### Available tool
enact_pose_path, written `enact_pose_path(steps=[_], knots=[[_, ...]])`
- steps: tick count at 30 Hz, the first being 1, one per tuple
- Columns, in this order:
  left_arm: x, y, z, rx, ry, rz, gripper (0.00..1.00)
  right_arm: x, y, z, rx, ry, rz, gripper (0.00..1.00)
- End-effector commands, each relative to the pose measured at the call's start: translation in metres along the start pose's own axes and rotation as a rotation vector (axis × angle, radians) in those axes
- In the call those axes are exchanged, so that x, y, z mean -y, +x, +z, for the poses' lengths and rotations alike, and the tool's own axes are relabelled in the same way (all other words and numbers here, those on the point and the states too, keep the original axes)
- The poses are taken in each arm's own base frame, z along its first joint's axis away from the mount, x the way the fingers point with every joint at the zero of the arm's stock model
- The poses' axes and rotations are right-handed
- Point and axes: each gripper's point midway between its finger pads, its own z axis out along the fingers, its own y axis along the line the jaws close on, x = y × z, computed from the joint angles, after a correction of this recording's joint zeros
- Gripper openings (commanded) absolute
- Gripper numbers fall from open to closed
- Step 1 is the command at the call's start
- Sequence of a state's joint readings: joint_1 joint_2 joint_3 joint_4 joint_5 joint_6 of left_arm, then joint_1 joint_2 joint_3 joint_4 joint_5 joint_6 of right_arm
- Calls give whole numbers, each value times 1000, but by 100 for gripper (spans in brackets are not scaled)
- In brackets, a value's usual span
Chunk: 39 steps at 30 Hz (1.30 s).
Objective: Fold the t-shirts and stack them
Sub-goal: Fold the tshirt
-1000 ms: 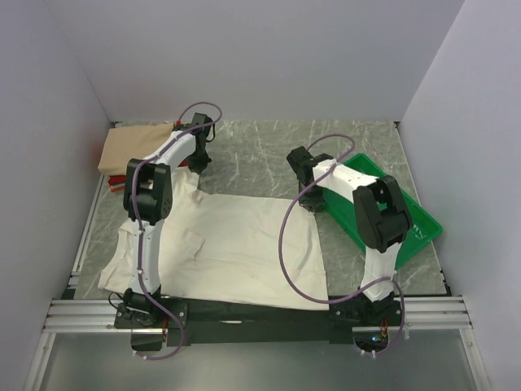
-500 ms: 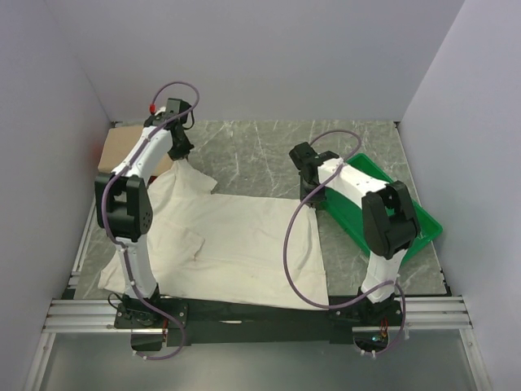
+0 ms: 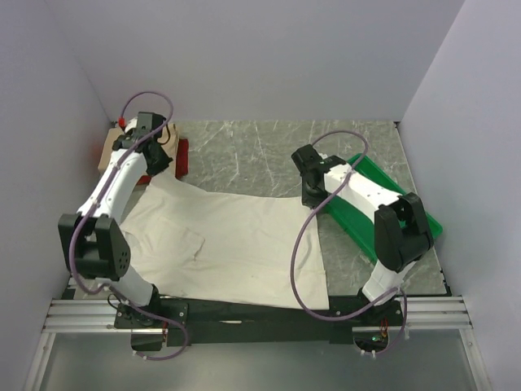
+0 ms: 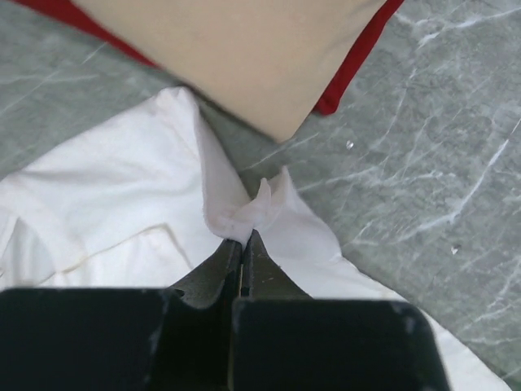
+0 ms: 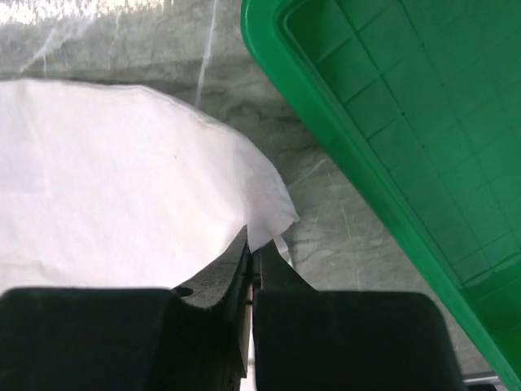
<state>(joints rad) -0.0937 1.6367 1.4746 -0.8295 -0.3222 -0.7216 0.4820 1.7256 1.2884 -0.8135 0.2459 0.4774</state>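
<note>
Shut in by plain pale walls (image 3: 244,57) at the back and on both sides. Below them, a grey veined stone worktop (image 3: 244,147), bare along the far middle.

Across its near and left part, the cream t-shirt (image 3: 236,244), spread mostly flat, with the front edge at the near side and the far-left corner drawn toward the back-left.

At the right, just beside that cloth's right edge, a green tray (image 3: 368,165), set at an angle and partly covered by the right arm (image 3: 366,195). Floor moulded in a grid of squares, as seen from the right wrist.

In the back-left corner, the tan t-shirt (image 4: 244,49), folded and lying on top of the red t-shirt (image 4: 358,57), with red showing only as a rim along the tan one's edges. Nearest corner of that stack very close to the raised cream fabric; whether touching, not clear.

On the left hand (image 4: 244,236), fingers pressed together, pinching a small bunched peak of the cream t-shirt just short of the tan corner.

On the right hand (image 5: 251,236), fingers likewise closed tight, clamped on the rounded edge of the same shirt's far-right corner, with a strip of bare stone between it and the tray wall.
</note>
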Motion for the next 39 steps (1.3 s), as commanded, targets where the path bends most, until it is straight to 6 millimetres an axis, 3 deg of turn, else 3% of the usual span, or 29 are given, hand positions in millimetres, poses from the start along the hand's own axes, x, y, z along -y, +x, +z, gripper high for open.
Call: enact_pose_path(steps=[1,3,12,20,31,39], knots=[[-21,-7,-23,61,-8,-59,0,3,-5,-17,69,-14,-3,0],[-31,-10,-36,86,-7,-85,0,1,-3,-19,80,-24,-14,0],[-75,18,-70,83,-43,-135,0,4,14,-29,93,-10,-58,0],[-104,35,-95,90,-84,-192,0,17,35,-34,78,53,-67,0],[-140,47,-118,134,-170,-268,0,29,60,-40,59,118,-58,0],[-156,61,-119,127,-214,-287,0,35,75,-39,55,165,-62,0]])
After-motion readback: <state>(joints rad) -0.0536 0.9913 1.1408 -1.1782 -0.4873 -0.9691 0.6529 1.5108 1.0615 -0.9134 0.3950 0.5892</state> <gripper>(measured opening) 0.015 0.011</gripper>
